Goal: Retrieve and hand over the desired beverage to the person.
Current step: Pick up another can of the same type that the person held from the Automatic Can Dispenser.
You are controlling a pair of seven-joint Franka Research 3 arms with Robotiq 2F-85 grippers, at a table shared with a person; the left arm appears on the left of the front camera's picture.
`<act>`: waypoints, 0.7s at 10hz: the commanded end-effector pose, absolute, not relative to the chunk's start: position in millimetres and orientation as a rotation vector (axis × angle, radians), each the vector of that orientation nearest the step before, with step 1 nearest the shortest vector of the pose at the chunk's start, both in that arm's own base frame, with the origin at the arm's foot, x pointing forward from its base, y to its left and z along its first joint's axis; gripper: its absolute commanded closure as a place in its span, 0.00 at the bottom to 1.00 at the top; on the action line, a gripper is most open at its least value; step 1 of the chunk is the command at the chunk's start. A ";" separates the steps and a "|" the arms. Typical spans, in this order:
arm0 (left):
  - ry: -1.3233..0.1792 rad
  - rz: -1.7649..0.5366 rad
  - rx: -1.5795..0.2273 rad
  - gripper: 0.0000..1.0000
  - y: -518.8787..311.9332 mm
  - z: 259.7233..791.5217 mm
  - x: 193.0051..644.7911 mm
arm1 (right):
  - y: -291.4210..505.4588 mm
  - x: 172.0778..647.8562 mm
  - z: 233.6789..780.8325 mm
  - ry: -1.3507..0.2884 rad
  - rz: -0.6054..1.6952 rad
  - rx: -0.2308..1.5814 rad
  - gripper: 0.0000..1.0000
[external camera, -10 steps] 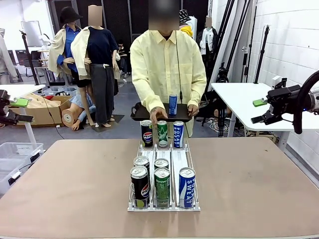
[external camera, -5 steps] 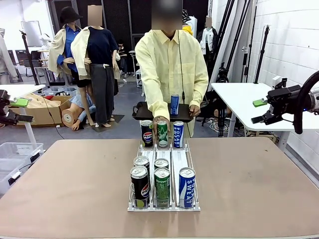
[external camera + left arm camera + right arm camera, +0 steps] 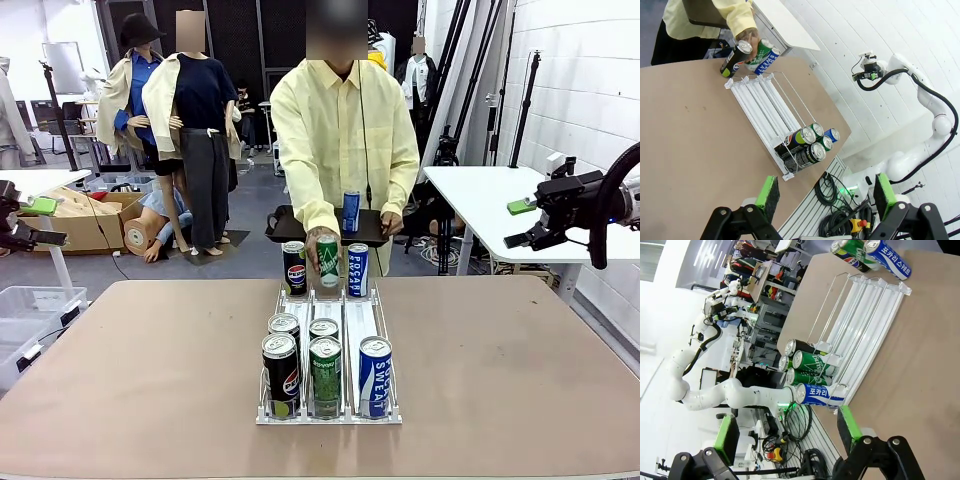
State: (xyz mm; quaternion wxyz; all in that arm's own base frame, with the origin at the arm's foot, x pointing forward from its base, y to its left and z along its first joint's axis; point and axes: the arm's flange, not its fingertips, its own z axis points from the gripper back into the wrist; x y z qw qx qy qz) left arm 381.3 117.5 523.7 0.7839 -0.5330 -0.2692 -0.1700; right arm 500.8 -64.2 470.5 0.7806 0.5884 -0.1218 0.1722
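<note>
1. Front view: the person's hand (image 3: pixel 314 248) has raised the green can (image 3: pixel 328 262) slightly at the rack's (image 3: pixel 360 322) far end, so the desired drink probably isn't settled.
2. The left pincer (image 3: pixel 826 196) and right pincer (image 3: pixel 789 435) hang released, away from the tabletop (image 3: pixel 150 350).
3. The near-end cans (image 3: pixel 325 372) stand packed together, so neighbours would hamper a grasp.

The person (image 3: pixel 345 130), in a loose pale-yellow shirt, stands at the middle of the table's far side. One hand (image 3: pixel 314 246) wraps the upright green can (image 3: pixel 328 262) at the rack's (image 3: pixel 330 412) far end, between a black can (image 3: pixel 294 268) and a blue can (image 3: pixel 358 270).
</note>
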 end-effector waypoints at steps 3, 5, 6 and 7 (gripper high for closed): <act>-0.598 -0.367 -1.171 0.00 117.6 526.1 381.1 | -63.4 500.5 470.9 -0.260 0.373 1.275 0.00; -0.598 -0.367 -1.171 0.00 117.6 526.1 381.1 | -63.4 500.5 470.9 -0.260 0.373 1.275 0.00; -0.598 -0.367 -1.171 0.00 117.6 526.1 381.1 | -63.4 500.5 470.9 -0.260 0.373 1.275 0.00; -0.598 -0.367 -1.171 0.00 117.6 526.1 381.1 | -63.4 500.5 470.9 -0.260 0.373 1.275 0.00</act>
